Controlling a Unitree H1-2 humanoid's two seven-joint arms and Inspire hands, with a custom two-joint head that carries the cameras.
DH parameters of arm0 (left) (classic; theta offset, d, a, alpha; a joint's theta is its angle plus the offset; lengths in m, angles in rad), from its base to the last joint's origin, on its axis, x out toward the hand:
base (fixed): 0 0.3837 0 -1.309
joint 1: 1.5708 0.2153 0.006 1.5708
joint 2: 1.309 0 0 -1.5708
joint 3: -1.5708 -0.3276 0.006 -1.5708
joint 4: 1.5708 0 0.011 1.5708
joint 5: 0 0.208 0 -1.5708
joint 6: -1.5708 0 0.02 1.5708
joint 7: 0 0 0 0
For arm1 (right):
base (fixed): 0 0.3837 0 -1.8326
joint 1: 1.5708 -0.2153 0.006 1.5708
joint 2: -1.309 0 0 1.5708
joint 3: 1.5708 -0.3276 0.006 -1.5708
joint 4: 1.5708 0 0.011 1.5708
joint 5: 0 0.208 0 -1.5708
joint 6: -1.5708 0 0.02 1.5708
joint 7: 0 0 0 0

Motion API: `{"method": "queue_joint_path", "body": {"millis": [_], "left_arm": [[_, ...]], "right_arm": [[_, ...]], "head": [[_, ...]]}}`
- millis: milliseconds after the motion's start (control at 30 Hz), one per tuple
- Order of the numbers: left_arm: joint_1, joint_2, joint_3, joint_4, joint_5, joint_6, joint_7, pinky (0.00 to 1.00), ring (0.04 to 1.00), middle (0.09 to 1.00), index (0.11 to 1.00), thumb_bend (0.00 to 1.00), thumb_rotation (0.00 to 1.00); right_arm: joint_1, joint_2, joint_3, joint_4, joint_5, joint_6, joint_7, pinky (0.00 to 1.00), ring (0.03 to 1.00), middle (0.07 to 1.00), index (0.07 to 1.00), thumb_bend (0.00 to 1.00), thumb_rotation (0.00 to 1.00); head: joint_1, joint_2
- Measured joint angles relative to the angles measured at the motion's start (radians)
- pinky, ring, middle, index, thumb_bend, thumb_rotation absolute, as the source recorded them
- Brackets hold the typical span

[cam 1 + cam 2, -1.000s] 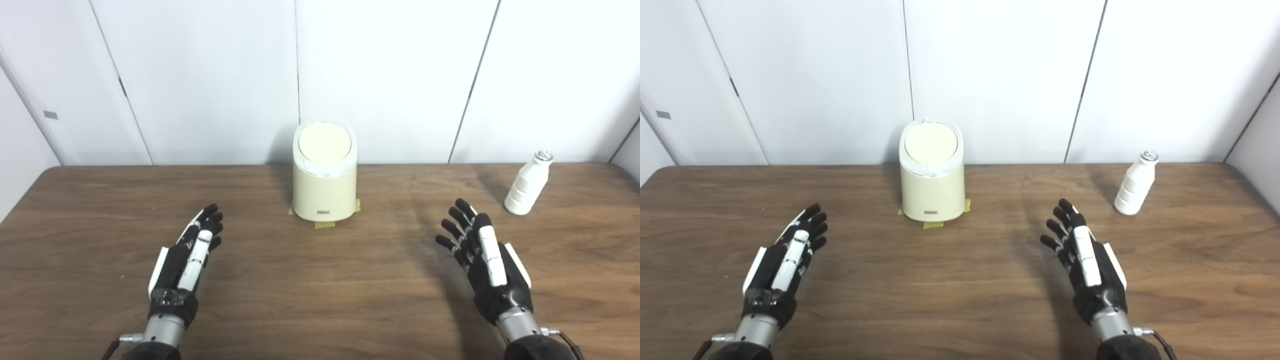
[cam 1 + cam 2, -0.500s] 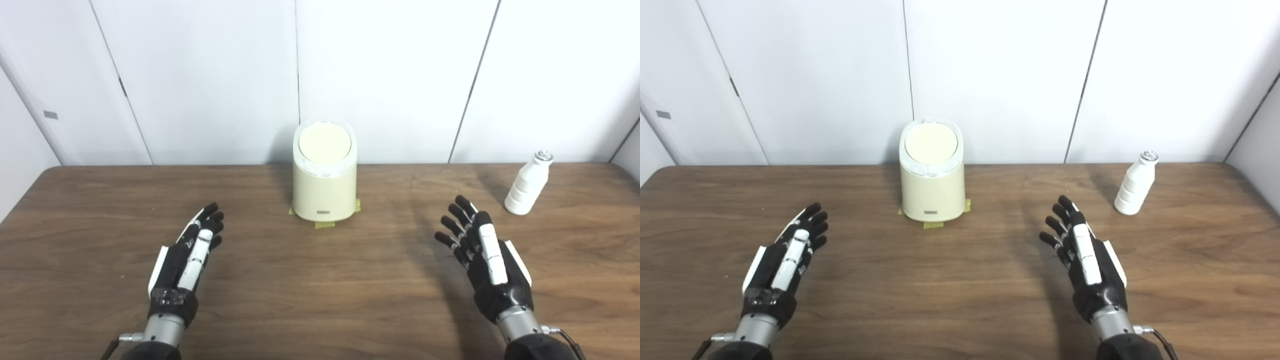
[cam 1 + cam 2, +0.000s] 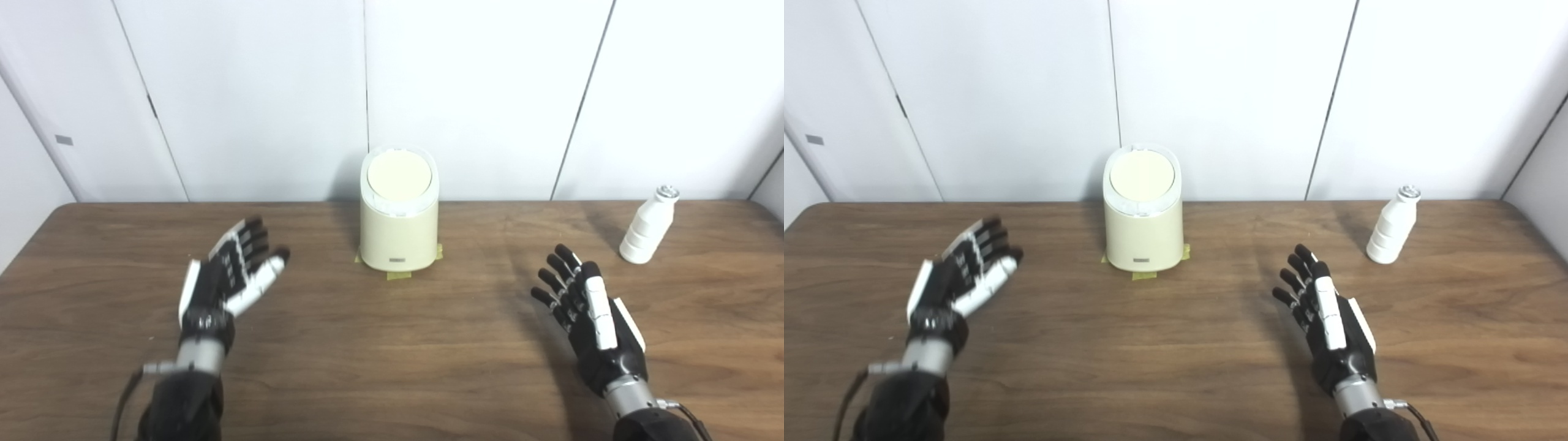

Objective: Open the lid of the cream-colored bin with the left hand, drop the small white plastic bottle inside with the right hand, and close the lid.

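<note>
We see a cream-colored bin [image 3: 399,214] with a paler lid [image 3: 399,174], yellow tape [image 3: 398,274] under the bin, a white bottle [image 3: 647,234] right of the bin, a dark brown wood-grain surface [image 3: 392,367], black-and-white hands, and white wall panels [image 3: 478,92] behind the bin.

Looking like robot lab or test booth, not home; plain white wall panels [image 3: 478,92] with dark seams standing beyond both hands, closing off far edge of bare wood-grain table [image 3: 392,343]; cream bin [image 3: 399,211] sitting ahead of and between left hand [image 3: 229,278] and right hand [image 3: 591,318], its base marked by yellowish tape tabs [image 3: 395,274] fixing position; robot arms with exposed cable reaching in from near edge.
</note>
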Motion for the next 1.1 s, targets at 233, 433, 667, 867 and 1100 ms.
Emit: {"method": "queue_joint_path", "body": {"millis": [233, 433, 667, 867, 1100], "left_arm": [[-0.182, 0.028, -0.015, 0.046, 0.04, 0.013, -0.051, 0.81, 0.883, 0.907, 0.943, 0.72, 0.22], [-0.289, 0.031, -0.031, 0.148, 0.088, 0.013, -0.092, 0.79, 0.871, 0.905, 0.945, 0.77, 0.21], [-0.405, 0.024, -0.087, 0.288, 0.261, 0.013, -0.143, 0.78, 0.854, 0.892, 0.918, 0.85, 0.06], [-0.505, 0.024, -0.16, 0.418, 0.373, 0.013, -0.159, 0.7, 0.851, 0.908, 0.926, 0.87, 0.03], [-0.568, 0.029, -0.234, 0.525, 0.457, 0.013, -0.195, 0.7, 0.835, 0.898, 0.912, 0.9, 0.02]], "right_arm": [[0.001, 0.002, -0.001, 0.003, 0.0, -0.028, 0.0, 0.86, 0.931, 0.953, 0.942, 0.57, 0.87], [0.004, 0.001, -0.001, 0.005, -0.002, -0.03, 0.0, 0.86, 0.931, 0.953, 0.935, 0.58, 0.86], [0.008, -0.002, -0.002, 0.005, -0.003, -0.034, 0.001, 0.87, 0.931, 0.95, 0.923, 0.57, 0.88], [0.01, -0.003, -0.001, 0.005, -0.003, -0.034, 0.001, 0.86, 0.93, 0.946, 0.928, 0.56, 0.88], [0.013, -0.002, -0.004, 0.005, -0.002, -0.034, 0.0, 0.86, 0.925, 0.938, 0.921, 0.55, 0.9]], "head": [[-0.002, -0.014], [0.0, -0.014], [0.006, -0.009], [0.003, -0.008], [0.008, -0.005]]}}
